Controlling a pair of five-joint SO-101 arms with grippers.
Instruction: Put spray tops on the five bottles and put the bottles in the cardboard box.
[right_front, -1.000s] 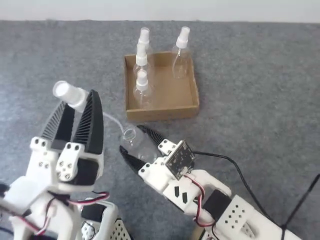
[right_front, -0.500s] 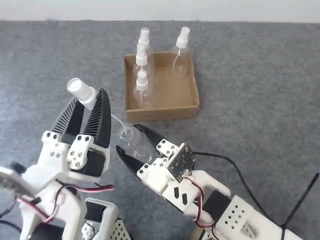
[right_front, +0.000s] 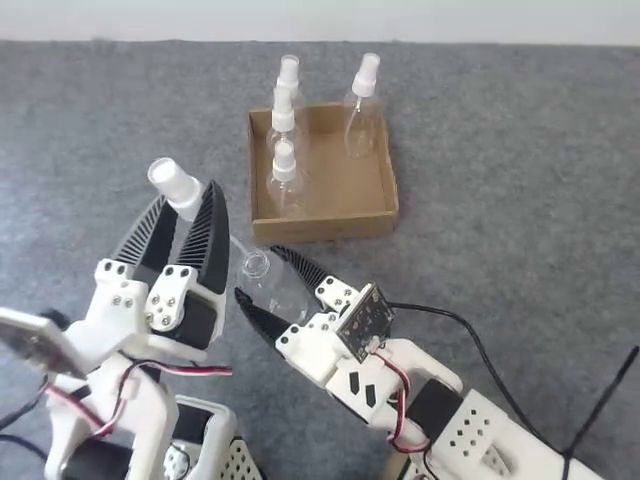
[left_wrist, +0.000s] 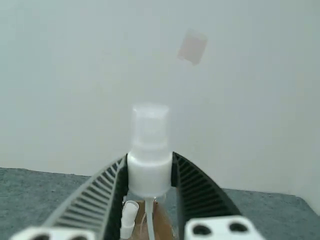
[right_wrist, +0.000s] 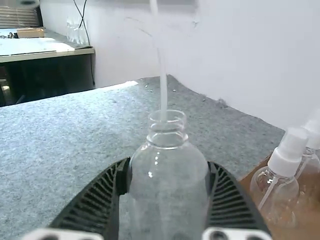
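Observation:
My left gripper (right_front: 184, 215) is shut on a white spray top (right_front: 174, 184) (left_wrist: 149, 150), held above the table with its thin tube (right_wrist: 161, 65) hanging down into the neck of an uncapped clear bottle (right_front: 272, 285) (right_wrist: 169, 185). That bottle stands upright in front of the cardboard box (right_front: 385, 195), and my right gripper (right_front: 258, 285) (right_wrist: 167, 200) is shut on its body. Several capped bottles (right_front: 284, 170) stand in the box's left and far parts; one more (right_front: 362, 110) is at its far right.
Grey felt covers the table. Open cloth lies to the left and right of the box. A black cable (right_front: 480, 350) trails from the right arm across the lower right.
My left gripper has carried the spray top right and toward the open bottle, bringing its tube into the neck. The right gripper and bottle have barely moved.

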